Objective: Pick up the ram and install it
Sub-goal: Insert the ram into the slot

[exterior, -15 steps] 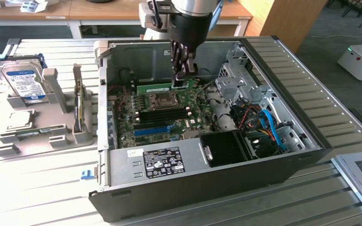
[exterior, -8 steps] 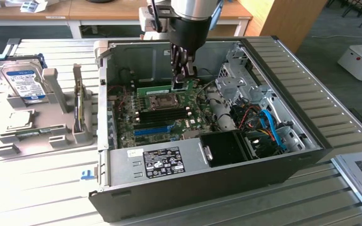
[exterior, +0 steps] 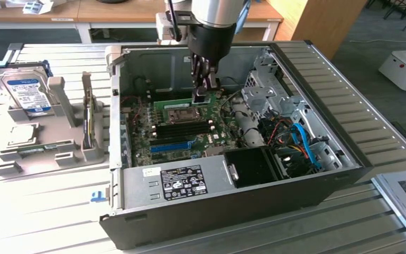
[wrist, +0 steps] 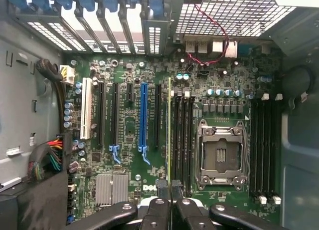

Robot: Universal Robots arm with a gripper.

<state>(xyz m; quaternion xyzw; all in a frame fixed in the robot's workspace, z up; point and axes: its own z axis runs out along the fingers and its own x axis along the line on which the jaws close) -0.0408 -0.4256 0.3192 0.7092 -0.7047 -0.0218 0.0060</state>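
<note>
The gripper is clamped on the ram inside the open computer case. In the exterior view the ram stands on edge at 12 o'clock of the CPU socket. Its long axis runs from 9 to 3 o'clock, parallel to the black memory slots. I cannot tell whether it is seated.

Edge-on ram beside CPU socket — chips, label hidden; one end lost behind gripper fingers. Above socket, arm cut off by picture edge. Print on power supply sticker — too small to read.
</note>
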